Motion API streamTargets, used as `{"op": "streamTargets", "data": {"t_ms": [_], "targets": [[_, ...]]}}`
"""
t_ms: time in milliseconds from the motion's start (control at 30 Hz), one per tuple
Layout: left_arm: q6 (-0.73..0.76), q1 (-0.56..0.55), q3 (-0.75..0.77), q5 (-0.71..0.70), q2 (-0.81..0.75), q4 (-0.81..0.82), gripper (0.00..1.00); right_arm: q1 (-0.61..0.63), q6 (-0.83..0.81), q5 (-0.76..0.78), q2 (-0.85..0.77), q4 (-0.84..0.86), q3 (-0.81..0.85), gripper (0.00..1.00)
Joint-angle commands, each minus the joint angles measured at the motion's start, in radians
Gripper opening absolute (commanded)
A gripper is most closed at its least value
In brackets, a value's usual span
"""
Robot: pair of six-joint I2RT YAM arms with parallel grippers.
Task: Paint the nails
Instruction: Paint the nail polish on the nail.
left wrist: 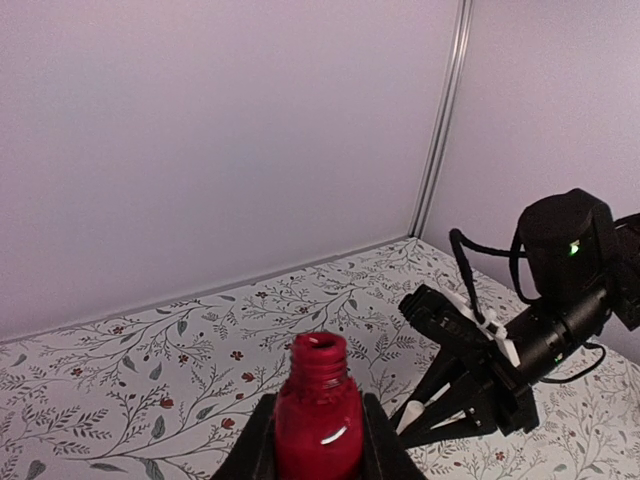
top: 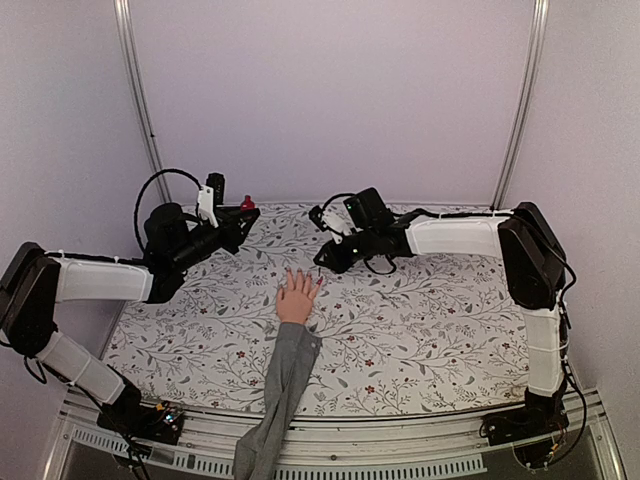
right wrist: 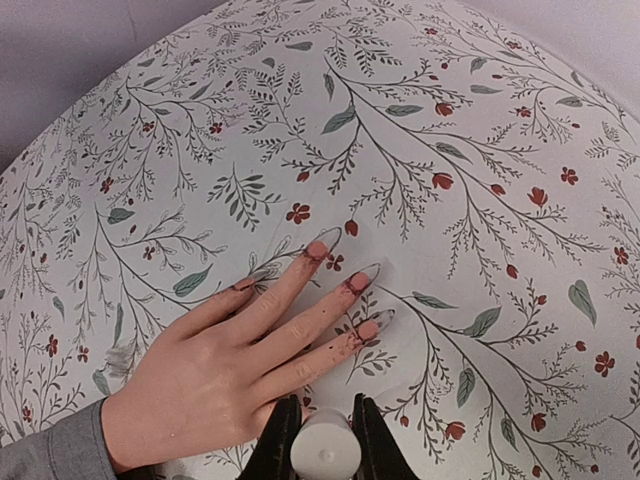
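The peach mannequin hand [top: 297, 298] with a grey sleeve [top: 280, 380] lies flat on the floral table, fingers pointing away. Its nails [right wrist: 350, 282] are clear tips with dark red smears at their bases. My left gripper [left wrist: 318, 425] is shut on the open red polish bottle [left wrist: 318, 415], held up at the back left; the bottle also shows in the top view [top: 246, 204]. My right gripper [right wrist: 323, 438] is shut on the white brush cap [right wrist: 325, 452], hovering above the hand near its thumb side; in the top view the right gripper [top: 335, 255] is just beyond the fingertips.
The floral tablecloth [top: 420, 310] covers the table. White walls with metal corner rails [top: 140, 100] close the back and sides. The right arm [left wrist: 560, 300] shows in the left wrist view, to the right of the bottle.
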Motion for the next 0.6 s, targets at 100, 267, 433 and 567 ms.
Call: {"op": "streamTargets", "data": {"t_ms": [100, 267, 433, 567], "targets": [[0.014, 0.014, -0.004, -0.008, -0.014, 0.028, 0.0, -0.006, 0.01, -0.013, 0.038, 0.011, 0.008, 0.0], [0.014, 0.013, -0.005, -0.007, -0.013, 0.028, 0.0, -0.007, 0.013, -0.001, 0.045, 0.008, 0.009, 0.0], [0.015, 0.014, -0.006, -0.01, -0.015, 0.028, 0.0, -0.01, 0.013, 0.015, 0.047, 0.01, 0.011, 0.0], [0.015, 0.014, -0.009, -0.01, -0.016, 0.029, 0.0, -0.015, 0.018, 0.026, 0.048, 0.01, 0.012, 0.0]]}}
